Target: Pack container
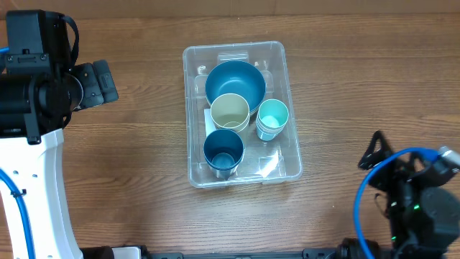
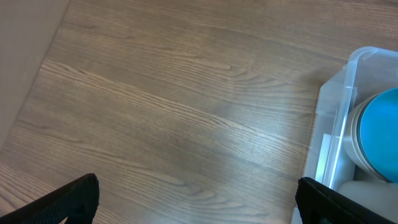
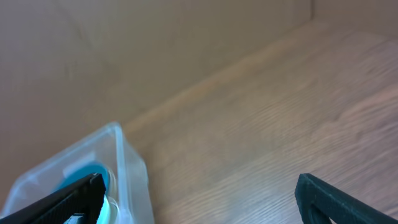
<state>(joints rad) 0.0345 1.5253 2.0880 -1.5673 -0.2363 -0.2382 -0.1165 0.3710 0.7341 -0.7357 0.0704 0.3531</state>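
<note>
Nothing can be read in any of the views: no words, numbers or brand marks. The container point(image 1: 234, 47) has a pale label point(image 1: 268, 165) on its base, seen through the clear plastic, but any print on it is too small and washed out by glare to make out.

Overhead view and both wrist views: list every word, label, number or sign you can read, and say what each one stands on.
No text can be read in any view.
White label on the floor of the clear container: too small and blurred to read.
Blue bowl, cream cup, pale teal cup, dark blue cup: no print shows.
</note>
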